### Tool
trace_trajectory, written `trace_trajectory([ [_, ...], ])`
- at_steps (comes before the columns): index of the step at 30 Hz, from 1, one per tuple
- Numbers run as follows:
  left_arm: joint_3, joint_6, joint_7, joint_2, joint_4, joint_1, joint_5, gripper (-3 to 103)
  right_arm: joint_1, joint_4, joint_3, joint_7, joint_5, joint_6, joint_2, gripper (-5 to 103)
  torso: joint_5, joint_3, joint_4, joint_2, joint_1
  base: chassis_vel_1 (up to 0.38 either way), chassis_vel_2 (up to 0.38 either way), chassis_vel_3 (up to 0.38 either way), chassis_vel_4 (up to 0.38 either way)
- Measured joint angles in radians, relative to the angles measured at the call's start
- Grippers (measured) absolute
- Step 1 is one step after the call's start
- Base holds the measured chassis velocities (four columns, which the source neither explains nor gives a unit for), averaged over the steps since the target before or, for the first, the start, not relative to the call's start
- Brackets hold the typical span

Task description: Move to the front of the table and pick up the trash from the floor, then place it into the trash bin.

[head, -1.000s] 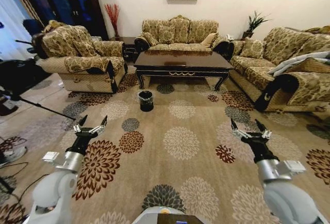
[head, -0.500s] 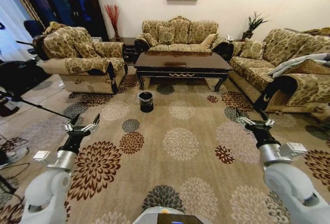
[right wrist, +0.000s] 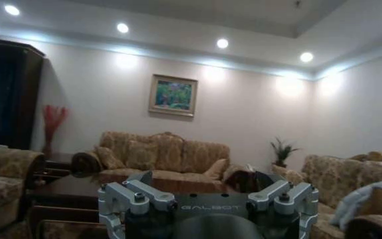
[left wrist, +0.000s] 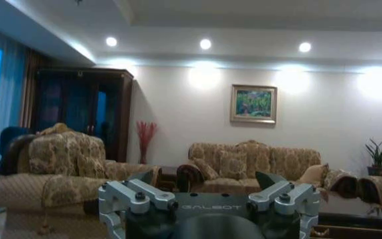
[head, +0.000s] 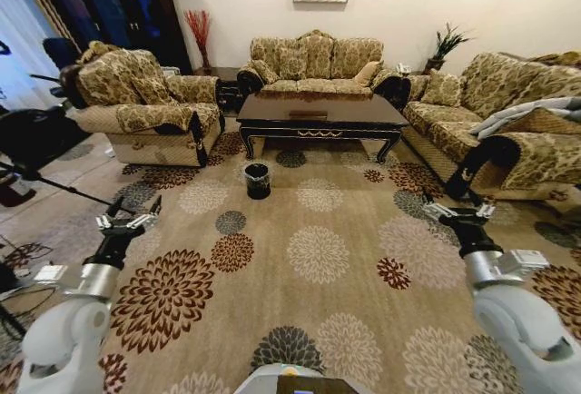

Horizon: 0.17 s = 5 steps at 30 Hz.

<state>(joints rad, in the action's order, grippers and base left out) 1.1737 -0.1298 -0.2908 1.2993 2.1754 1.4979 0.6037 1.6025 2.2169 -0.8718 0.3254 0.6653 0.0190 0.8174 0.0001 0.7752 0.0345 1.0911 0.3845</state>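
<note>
From my head view the desk (head: 322, 111) stood in the upper middle of the frame, dark and glossy, with the gold scroll on its front edge facing me; behind it sat a patterned sofa (head: 313, 56), with an armchair (head: 145, 108) at the upper left and a long sofa (head: 508, 122) at the upper right. The trash bin (head: 258, 180) stood on the floor (head: 318, 258) just in front of the desk's left front leg, slightly left of centre, its clear liner showing round the rim; I could not make out any trash on the carpet from there. My left tool (head: 127, 221) hung at the left of the frame over the carpet, its fingers spread apart and holding nothing; my right tool (head: 459, 211) hung at the right of the frame, also spread and holding nothing; both were well apart from the bin and the desk. In the left wrist view my left tool (left wrist: 208, 201) sat at the bottom centre, fingers apart, with the sofa and a framed painting (left wrist: 253, 103) beyond; in the right wrist view my right tool (right wrist: 208, 201) showed likewise, fingers apart, the desk (right wrist: 78, 191) beyond at the lower left.
</note>
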Motion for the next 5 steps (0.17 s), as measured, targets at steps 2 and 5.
trace_trajectory([
  [2,0.002,0.0,-0.001,-0.004,0.0,0.001,0.0,100,0.006,0.008,-0.007,0.012,0.01,-0.006,0.002,100,-0.0002,0.006,0.0001,0.011,0.005,0.0,0.0,0.0,0.0],
  [5,-0.007,0.0,-0.002,-0.008,0.002,0.001,0.0,100,0.011,0.019,-0.01,0.018,0.029,-0.007,0.01,100,-0.0002,0.014,0.0003,0.026,0.012,0.0,0.0,0.0,0.0],
])
